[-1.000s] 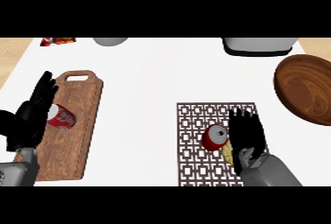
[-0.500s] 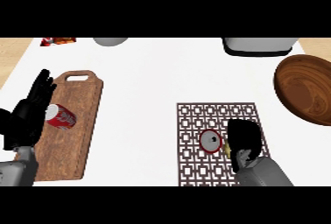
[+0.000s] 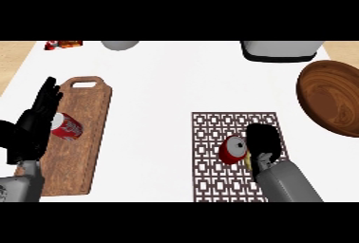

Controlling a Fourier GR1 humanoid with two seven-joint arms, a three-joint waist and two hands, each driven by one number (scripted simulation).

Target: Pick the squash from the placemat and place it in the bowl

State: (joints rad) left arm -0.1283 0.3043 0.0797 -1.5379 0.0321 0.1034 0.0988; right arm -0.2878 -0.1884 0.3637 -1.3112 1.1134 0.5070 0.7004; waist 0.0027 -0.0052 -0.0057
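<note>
A dark lattice placemat (image 3: 210, 142) lies on the white counter, right of centre. My right hand (image 3: 265, 141) is over its right half with the fingers curled down round the yellow squash (image 3: 249, 162). Only a thin yellow sliver of the squash shows at the hand's left edge. A red can (image 3: 231, 149) lies on the mat, touching the hand's left side. The wooden bowl (image 3: 331, 100) stands at the right edge, apart from the hand. My left hand (image 3: 33, 128) rests open at the far left.
A wooden cutting board (image 3: 79, 152) lies at the left with a second red can (image 3: 69, 128) on it, beside my left hand. A grey pot (image 3: 280, 50), a grey round object (image 3: 119, 45) and a red packet (image 3: 63, 44) stand along the far edge.
My right hand's fingers were spread a second ago and have since curled down over the squash beside the red can. The left hand has barely moved.
</note>
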